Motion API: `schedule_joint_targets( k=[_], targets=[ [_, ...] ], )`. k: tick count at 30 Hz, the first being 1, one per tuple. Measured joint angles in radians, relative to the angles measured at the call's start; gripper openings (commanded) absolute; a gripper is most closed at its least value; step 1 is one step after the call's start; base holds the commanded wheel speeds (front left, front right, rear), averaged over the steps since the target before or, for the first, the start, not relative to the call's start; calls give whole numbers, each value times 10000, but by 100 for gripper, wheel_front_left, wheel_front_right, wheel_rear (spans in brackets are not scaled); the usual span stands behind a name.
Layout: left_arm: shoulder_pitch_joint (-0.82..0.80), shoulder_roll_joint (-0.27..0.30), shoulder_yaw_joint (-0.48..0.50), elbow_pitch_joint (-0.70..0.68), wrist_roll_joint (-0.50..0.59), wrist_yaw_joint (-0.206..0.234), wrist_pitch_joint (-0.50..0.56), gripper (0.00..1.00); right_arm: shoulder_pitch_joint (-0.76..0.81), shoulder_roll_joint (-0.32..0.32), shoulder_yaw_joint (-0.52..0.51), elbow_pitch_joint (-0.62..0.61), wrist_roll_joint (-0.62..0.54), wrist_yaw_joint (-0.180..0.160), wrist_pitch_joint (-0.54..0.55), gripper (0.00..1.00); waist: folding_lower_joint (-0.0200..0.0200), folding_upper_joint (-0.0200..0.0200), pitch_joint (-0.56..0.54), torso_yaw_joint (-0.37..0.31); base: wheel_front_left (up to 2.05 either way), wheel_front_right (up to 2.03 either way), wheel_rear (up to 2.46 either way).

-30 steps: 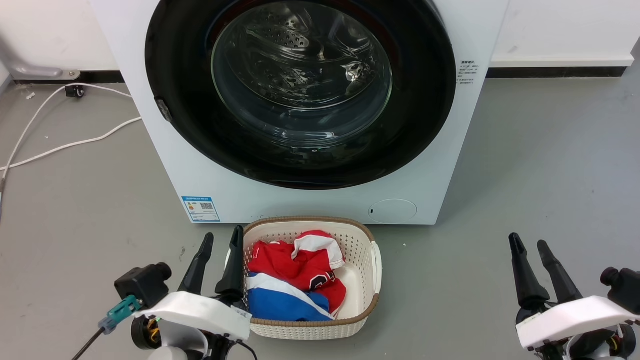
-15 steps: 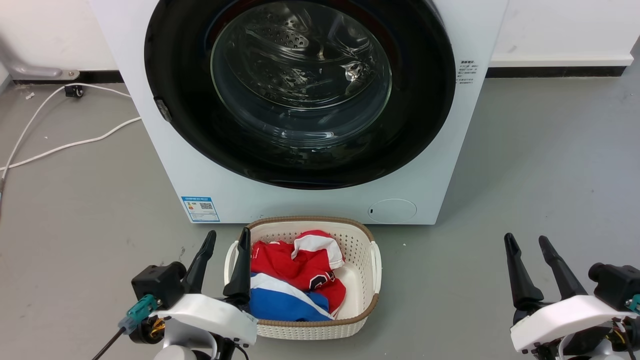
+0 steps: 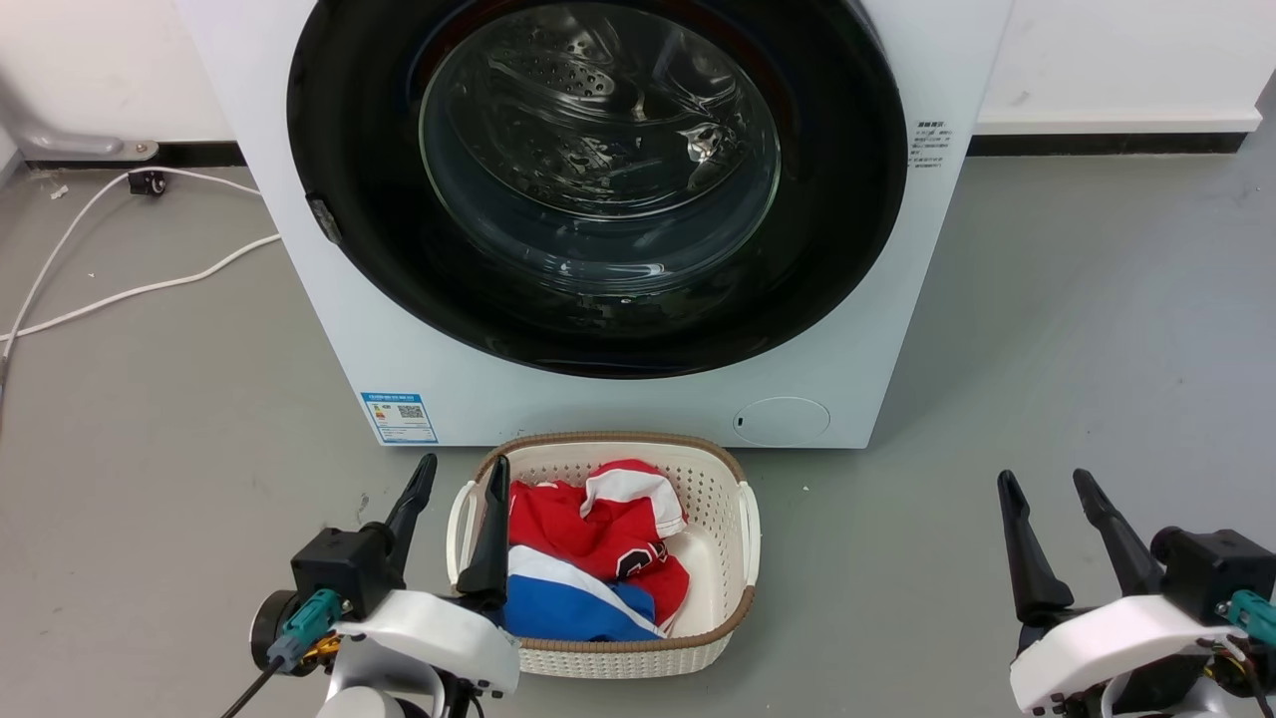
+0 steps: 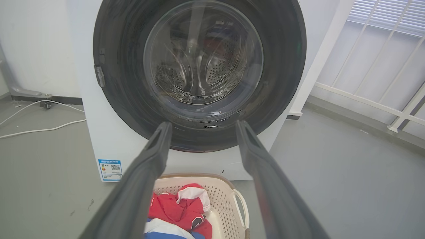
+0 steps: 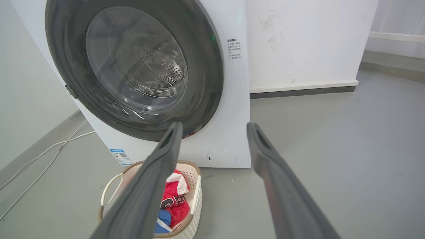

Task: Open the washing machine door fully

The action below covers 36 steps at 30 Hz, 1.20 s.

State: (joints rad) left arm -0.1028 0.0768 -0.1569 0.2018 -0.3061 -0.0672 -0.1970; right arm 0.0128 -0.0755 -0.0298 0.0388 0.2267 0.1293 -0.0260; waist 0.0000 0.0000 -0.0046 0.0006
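Shifted slightly inward since earlier frame: left gripper [image 3: 465, 461], lower left, and right gripper [image 3: 1042, 477], lower right, both fingers spread, empty. Washing machine door [image 3: 598, 189] upper centre, shut against washing machine [image 3: 329, 329].

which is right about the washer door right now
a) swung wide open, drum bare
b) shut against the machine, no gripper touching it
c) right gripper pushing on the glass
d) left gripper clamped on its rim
b: the washing machine door sits closed on the front of the washing machine, while the left gripper and the right gripper are both open, low in the head view and apart from it.
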Motion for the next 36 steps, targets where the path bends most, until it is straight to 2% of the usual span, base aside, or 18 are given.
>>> schedule_joint_targets(
  k=[17, 36],
  targets=[
    [-2, -42, -67, 171, 1162, 0, -353, 100, 148, 136, -75, -194, -1340, 2, -176, 100, 0, 0, -54, -8, 0, 0, 0],
    [-5, -155, -12, 416, 2080, -4, -650, 100, 262, 224, -165, -303, -2159, 15, -420, 100, 0, 0, -123, 41, 0, 0, 0]
  ],
)
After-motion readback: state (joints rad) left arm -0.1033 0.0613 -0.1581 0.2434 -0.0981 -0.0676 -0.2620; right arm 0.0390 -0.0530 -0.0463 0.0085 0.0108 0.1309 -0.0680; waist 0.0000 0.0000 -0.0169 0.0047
